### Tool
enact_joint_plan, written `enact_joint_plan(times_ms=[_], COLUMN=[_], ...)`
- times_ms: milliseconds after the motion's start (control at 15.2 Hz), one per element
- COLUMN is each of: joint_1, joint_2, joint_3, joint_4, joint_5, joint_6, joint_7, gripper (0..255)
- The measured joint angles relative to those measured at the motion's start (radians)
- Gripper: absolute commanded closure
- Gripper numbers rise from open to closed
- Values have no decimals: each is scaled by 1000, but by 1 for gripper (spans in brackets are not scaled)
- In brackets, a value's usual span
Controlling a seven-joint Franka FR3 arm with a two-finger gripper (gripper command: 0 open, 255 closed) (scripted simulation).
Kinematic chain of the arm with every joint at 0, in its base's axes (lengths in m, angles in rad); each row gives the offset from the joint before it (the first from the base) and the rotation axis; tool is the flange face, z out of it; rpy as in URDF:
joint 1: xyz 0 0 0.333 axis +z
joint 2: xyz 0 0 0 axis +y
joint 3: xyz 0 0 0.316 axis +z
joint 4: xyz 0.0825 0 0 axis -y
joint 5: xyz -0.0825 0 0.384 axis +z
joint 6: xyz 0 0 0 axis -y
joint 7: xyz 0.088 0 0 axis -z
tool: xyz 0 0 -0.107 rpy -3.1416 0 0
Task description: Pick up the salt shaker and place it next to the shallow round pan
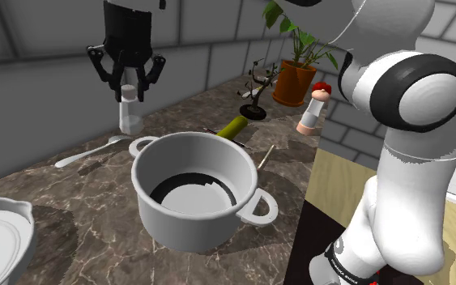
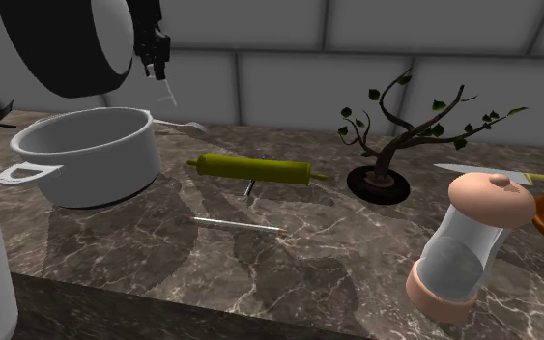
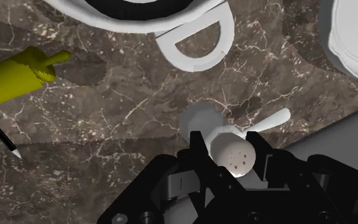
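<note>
White shallow pan (image 1: 1, 243) sits well to one side of the jaws, with a spoon (image 1: 88, 152) lying nearer them. The black gripper (image 1: 128, 91) stands over the marble table (image 1: 72, 194), jaws clamped on the cap of the clear-bodied salt shaker (image 3: 233, 156). A deep pot (image 1: 187, 223) waits on the other side. The grasp looks made; next comes a carry over the spoon to bare table beside the pan.

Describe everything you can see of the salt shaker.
The salt shaker is a small upright cylinder: clear, glass-like body, white cap dotted with holes. The black gripper clasps its cap, one finger on each side. It is over the dark marbled counter near a white spoon, beyond the handle of the pot; its base is clear of the counter.
</note>
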Motion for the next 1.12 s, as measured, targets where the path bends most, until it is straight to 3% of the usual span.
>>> enact_joint_plan(times_ms=[330, 594, 1122], joint_1=[101, 203, 168], joint_2=[83, 209, 120], joint_3=[27, 36, 43], joint_4=[127, 319, 64], joint_5=[-39, -83, -60], joint_6=[-44, -109, 55], joint_7=[109, 185, 194], gripper=[255, 255, 255])
